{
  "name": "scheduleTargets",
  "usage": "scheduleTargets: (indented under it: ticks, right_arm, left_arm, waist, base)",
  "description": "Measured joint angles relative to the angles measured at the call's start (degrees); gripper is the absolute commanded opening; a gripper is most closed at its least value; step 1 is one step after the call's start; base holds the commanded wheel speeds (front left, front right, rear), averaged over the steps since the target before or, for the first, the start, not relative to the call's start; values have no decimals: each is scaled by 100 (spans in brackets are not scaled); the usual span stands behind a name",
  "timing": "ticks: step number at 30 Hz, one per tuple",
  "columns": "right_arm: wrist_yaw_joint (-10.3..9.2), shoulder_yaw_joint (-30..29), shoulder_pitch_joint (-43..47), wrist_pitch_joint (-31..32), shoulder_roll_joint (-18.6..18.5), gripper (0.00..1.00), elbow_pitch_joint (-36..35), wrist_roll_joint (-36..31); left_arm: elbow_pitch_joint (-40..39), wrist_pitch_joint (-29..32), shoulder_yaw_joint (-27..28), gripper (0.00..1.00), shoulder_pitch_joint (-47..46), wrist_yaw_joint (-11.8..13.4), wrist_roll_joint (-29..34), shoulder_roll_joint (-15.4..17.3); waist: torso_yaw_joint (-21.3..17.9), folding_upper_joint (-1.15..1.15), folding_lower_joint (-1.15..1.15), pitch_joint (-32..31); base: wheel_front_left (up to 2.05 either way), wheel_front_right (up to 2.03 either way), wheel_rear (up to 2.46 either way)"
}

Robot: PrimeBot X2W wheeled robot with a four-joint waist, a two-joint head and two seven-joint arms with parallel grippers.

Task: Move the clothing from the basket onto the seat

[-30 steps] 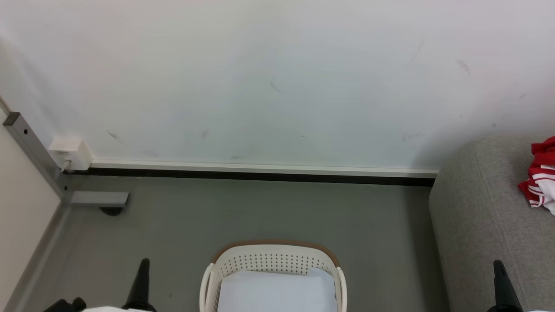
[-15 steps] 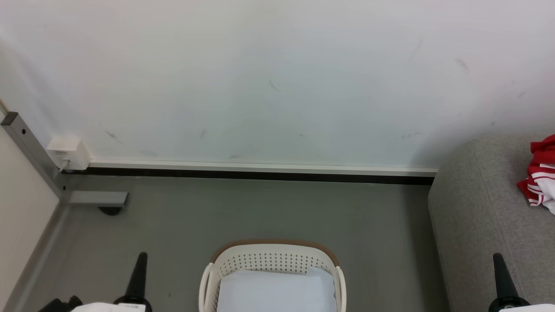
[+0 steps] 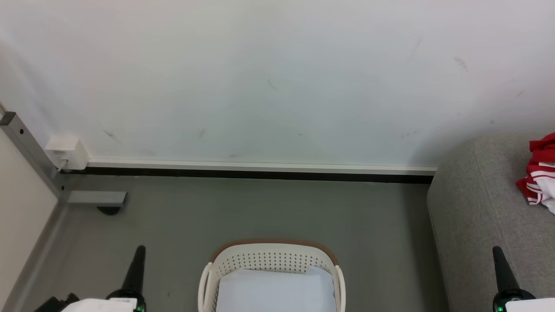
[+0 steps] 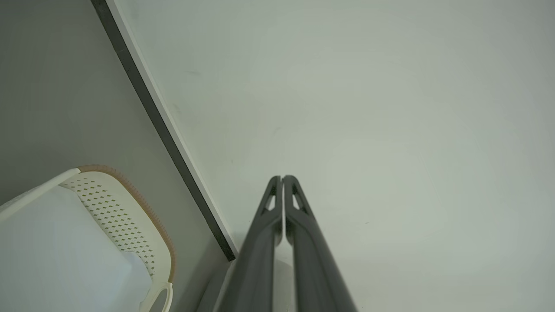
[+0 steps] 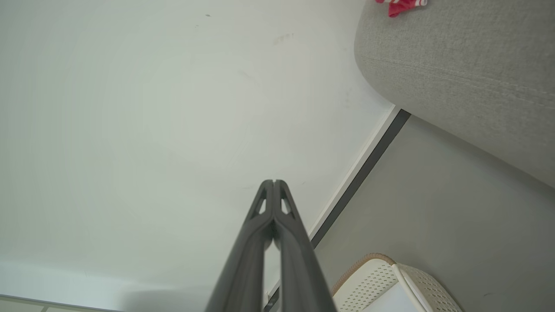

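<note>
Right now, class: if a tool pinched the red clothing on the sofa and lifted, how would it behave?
The red clothing lies crumpled in folds, so it would probably droop and unfold, not hold shape. It looks thin, so likely light. On the textured grey sofa it may drag rather than slide.

A matt white painted wall (image 3: 277, 78), faintly scuffed with dark marks, meets a smooth grey floor (image 3: 260, 208) along a white skirting board (image 3: 260, 166) with a black strip beneath. At the floor's left edge a slanting grey metal post (image 3: 30, 151) stands beside a small white plastic box (image 3: 67, 152) and a beige panel (image 3: 21, 216). The light is soft and even.
</note>
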Motion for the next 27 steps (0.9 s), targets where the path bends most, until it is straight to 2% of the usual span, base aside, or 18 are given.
scheduleTargets:
  ticks: [27]
  right_arm:
    - [0, -25, -183, 297, -9, 0, -68, 1138]
  left_arm:
    - [-145, 316, 131, 0, -115, -19, -1114, -20]
  waist:
    - [-37, 0, 0, 34]
  base:
    - [0, 0, 0]
